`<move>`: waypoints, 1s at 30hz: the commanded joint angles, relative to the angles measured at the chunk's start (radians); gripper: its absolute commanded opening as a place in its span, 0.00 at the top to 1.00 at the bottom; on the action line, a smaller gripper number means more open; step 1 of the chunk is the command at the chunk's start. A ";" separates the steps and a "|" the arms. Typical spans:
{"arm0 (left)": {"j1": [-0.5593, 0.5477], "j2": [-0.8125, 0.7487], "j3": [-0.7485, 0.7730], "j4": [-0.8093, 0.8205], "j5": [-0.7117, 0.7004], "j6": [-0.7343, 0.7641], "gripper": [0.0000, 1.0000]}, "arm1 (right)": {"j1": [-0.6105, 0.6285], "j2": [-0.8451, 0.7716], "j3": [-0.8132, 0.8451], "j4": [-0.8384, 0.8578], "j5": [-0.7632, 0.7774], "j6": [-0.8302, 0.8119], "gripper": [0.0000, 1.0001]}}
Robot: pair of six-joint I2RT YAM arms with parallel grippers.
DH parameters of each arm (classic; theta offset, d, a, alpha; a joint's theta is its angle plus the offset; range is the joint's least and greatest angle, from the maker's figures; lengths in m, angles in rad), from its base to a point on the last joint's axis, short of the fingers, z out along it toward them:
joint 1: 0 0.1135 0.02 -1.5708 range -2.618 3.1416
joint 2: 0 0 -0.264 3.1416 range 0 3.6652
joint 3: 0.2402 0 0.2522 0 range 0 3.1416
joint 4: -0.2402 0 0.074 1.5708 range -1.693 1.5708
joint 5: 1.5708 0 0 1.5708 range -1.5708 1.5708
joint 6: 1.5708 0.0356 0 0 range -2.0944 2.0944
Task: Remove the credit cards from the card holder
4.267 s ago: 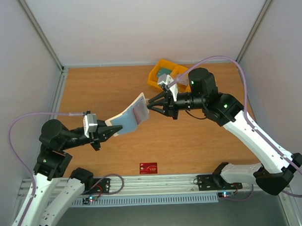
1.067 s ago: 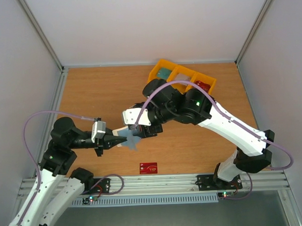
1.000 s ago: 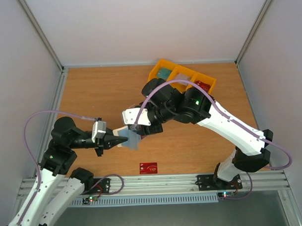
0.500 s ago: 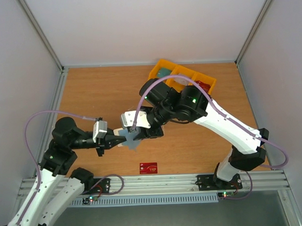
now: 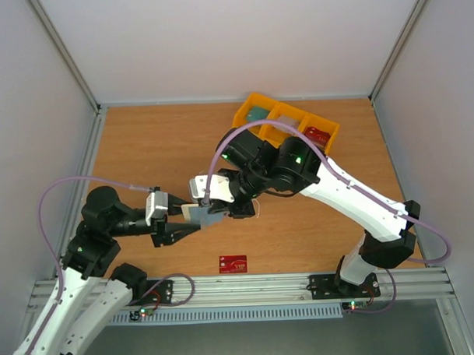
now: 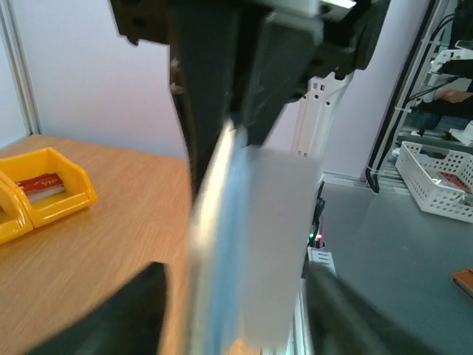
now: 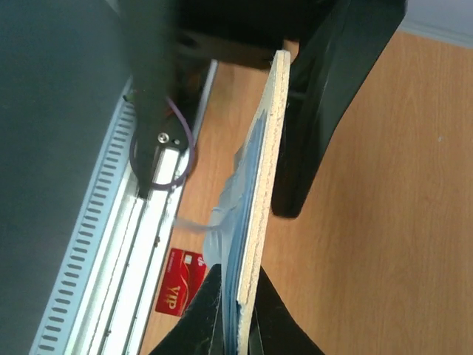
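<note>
The right arm's pincer (image 5: 218, 211) clamps a flat cream-white folding card holder with a pale grey-blue lining (image 5: 206, 217), holding it in the air over the front half of the wooden tabletop (image 5: 142, 150). From the right wrist the card holder shows edge-on, its cream cover on one side and the bluish inner layers on the other, with the fingers shut on its near end. The left arm's pincer (image 5: 184, 226) reaches in from the opposite side, fingers spread wide, one on each face of the card holder; whether either touches it cannot be told. A small red credit card with white lettering (image 5: 233, 264) lies flat on the tabletop near the front rail, well apart from the card holder. At the far edge sits a yellow plastic three-compartment bin (image 5: 241, 127), with a second red card (image 5: 317, 134) in its right-hand compartment.
</note>
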 commanded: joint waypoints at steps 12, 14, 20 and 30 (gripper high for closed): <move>-0.022 0.019 -0.055 0.123 -0.294 -0.040 0.14 | -0.029 0.074 0.118 0.107 0.150 0.316 0.99; -0.031 0.025 -0.053 0.139 -0.271 -0.041 0.22 | -0.029 0.086 0.126 0.089 0.121 0.306 0.99; -0.033 -0.001 -0.074 0.165 -0.175 -0.132 0.79 | -0.029 0.037 0.073 0.075 0.001 0.224 0.99; -0.015 -0.019 -0.111 0.215 -0.359 -0.418 1.00 | -0.082 -0.078 -0.054 0.313 0.322 0.383 0.54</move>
